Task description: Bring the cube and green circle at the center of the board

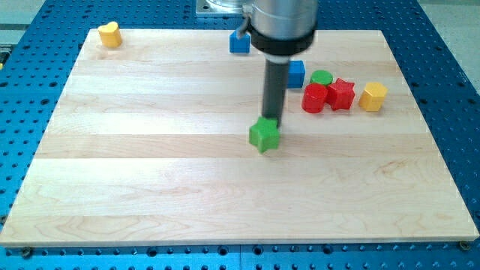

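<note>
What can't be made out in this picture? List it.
- My tip: its very end is hidden behind the green star; whether they touch cannot be told.
- Blue cube: its left part is hidden by the rod.
- Blue block at the view's top: partly hidden by the arm's housing, so its shape is unclear.
- Green circle: its lower part is hidden by the red cylinder.

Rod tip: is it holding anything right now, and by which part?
Nothing is held. My tip only pushes, and it sits at the top edge of the green star block, apparently touching it.
</note>
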### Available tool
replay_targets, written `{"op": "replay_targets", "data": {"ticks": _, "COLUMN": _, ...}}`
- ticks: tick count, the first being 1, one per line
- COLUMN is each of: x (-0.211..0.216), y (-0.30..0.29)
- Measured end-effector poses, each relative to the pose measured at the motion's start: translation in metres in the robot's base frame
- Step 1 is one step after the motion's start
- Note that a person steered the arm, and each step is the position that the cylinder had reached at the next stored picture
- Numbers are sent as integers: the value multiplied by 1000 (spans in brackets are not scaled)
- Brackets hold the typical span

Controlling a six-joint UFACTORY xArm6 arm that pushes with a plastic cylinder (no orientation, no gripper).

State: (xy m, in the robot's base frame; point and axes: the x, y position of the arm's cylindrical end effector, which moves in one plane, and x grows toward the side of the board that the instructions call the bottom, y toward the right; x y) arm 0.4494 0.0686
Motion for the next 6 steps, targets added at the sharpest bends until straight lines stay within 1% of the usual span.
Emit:
{"op": "replay_targets", "data": {"ticks": 1, "x": -28, "y": 25}}
{"op": "replay_targets", "data": {"ticks": 2, "x": -47, "y": 55}}
{"op": "replay_targets", "data": {"ticks": 3, "x": -59, "y": 64}}
{"op": "replay_targets", "data": {"ticks": 4, "x": -74, "y": 91}}
{"op": "replay_targets", "data": {"ticks": 5, "x": -83, "y": 136}}
{"op": "replay_targets", "data": {"ticks": 6, "x": -109, "y": 153}}
